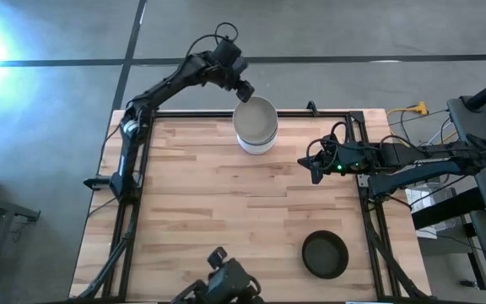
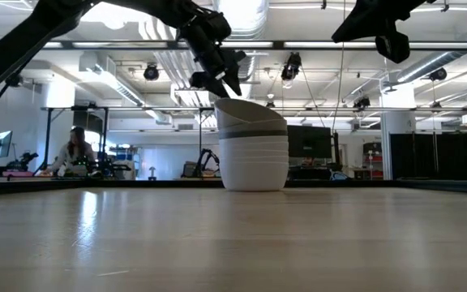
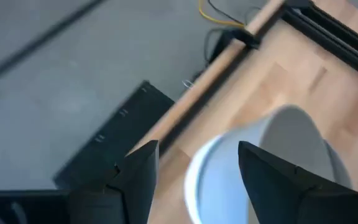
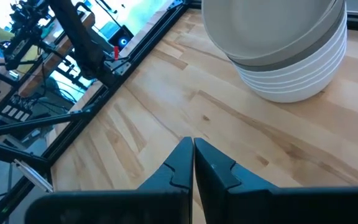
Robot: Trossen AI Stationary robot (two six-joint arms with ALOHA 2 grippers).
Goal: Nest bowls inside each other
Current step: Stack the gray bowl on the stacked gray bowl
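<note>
A stack of nested bowls stands on its white bottom bowl near the table's far edge. Several white bowls are below and grey ones on top. The topmost bowl sits tilted in the stack. My left gripper hangs open just above the stack's far-left rim, clear of it in the low view. A black bowl rests alone at the near right. My right gripper waits shut at the right, above the table.
Black frame rails run along the table's far and side edges. Cables and gear lie beyond the right edge. A dark device sits at the near edge. A person sits far behind the table. Bare wood spans the middle and left.
</note>
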